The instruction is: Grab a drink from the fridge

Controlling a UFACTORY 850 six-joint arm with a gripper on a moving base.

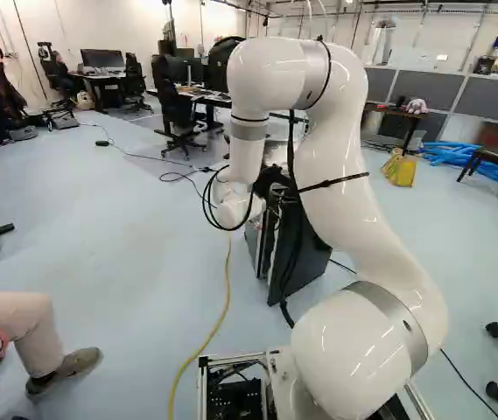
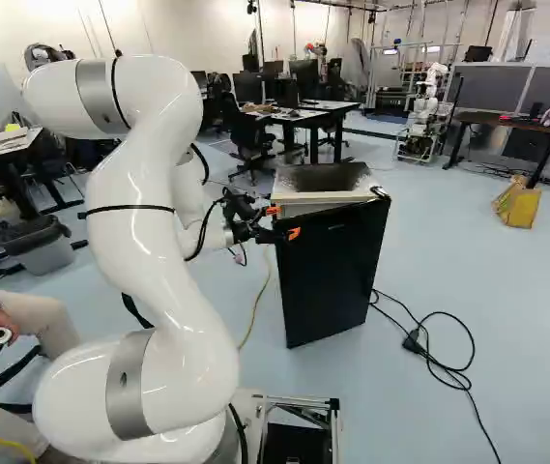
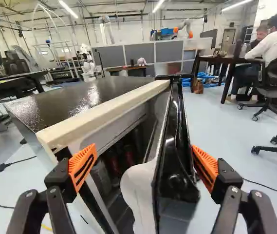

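We found the drinks (image 3: 128, 156) inside the small fridge (image 2: 325, 181), ahead of the gripper (image 2: 283, 221) and between the lines of its two fingers, deeper in than the fingertips. In the wrist view they showed through the gap between the cabinet and the door (image 2: 332, 275), which stood ajar.

Appearance: a few upright containers close together, dark red, with a paler grey one beside them on the cabinet side. The interior was dim (we could not tell cans from bottles).

Gripper state: fingers spread wide, nothing held. One of the orange pads (image 3: 83, 165) stood by the cabinet's front edge; the other was just beside the door's outer face. We could not tell whether that second pad touched it. The door's free edge lay between the fingers, much nearer the second one, its white inner lining facing the gap.

The fridge stood upright on the floor, near the centre of the right base view, its top dark and glossy with a pale front rim. In the left base view it sat near the middle of the frame, partly hidden by the white arm (image 1: 345, 192). A black cable (image 2: 436, 369) lay looped on the floor at the lower right of the right base view.
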